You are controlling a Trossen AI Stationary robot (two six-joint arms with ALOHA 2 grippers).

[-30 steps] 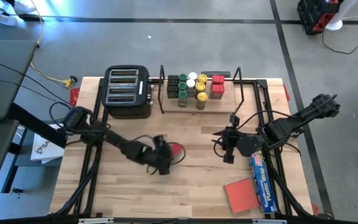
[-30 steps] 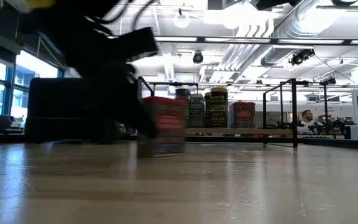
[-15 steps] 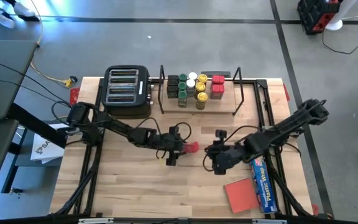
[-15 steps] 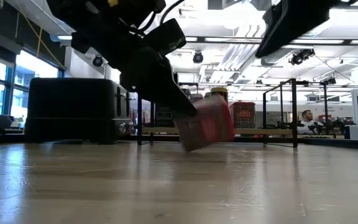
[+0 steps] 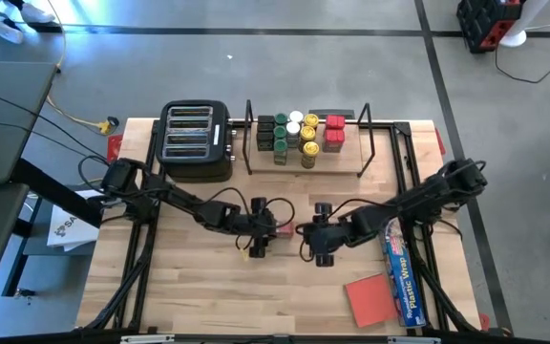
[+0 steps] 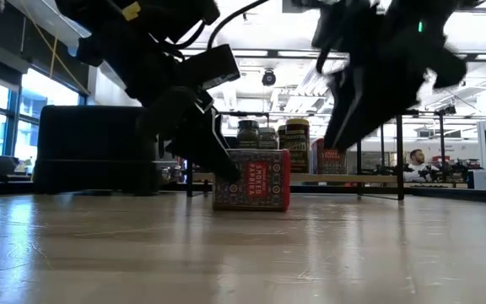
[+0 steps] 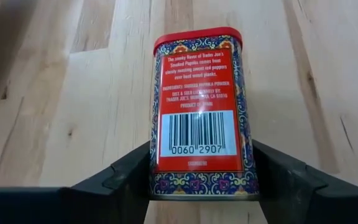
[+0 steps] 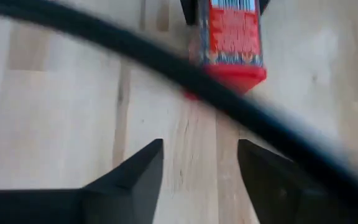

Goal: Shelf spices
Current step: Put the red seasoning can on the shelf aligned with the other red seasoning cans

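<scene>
Left pincer (image 7: 201, 180) pinched the red tin (image 7: 201, 115), lying flat mid-desk (image 5: 189, 287), well away from every edge. Right pincer (image 8: 197, 171) stood spread just beside its lid, bare wood around. Half a second earlier the tin hung tilted in the air. The shelf (image 5: 361, 172) stood well apart at the back.

The red tin (image 7: 199, 115) lying on the bench carries white print: "Trader Joe's Smoked Paprika", an ingredients line reading "smoked paprika powder", and a barcode numbered "0060 2907". From table height its side (image 6: 251, 179) reads "Smoked Paprika". The long blue box (image 5: 402, 274) says "Plastic Wrap".
</scene>
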